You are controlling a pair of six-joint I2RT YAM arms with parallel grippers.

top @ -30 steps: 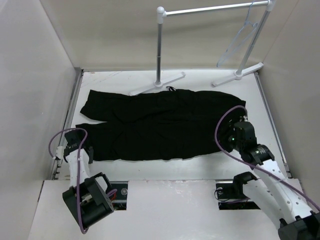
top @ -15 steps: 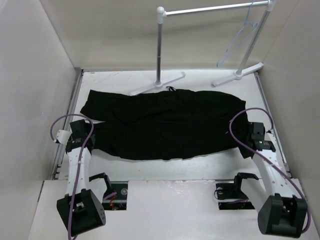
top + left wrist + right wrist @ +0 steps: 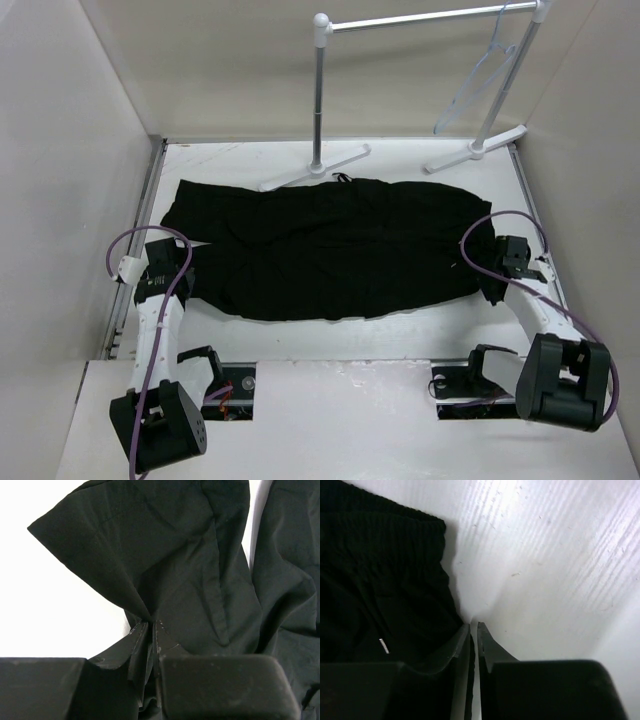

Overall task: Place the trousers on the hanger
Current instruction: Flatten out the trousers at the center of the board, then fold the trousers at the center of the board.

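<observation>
Counter (image 3: 400, 330): hanger (image 3: 478, 85) on rack (image 3: 318, 90) behind trousers (image 3: 330, 250) | left claw (image 3: 151, 625) pinches trousers; right claw (image 3: 474, 626) narrow, hold unclear | right just narrowed

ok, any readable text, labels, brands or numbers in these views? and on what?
None: no text can be read in any view.
On the trousers: plain black, no label showing.
On the hanger and the white rack: no markings visible.
On the small pale fleck on the fabric, right wrist view: too small to tell whether it carries print.
</observation>
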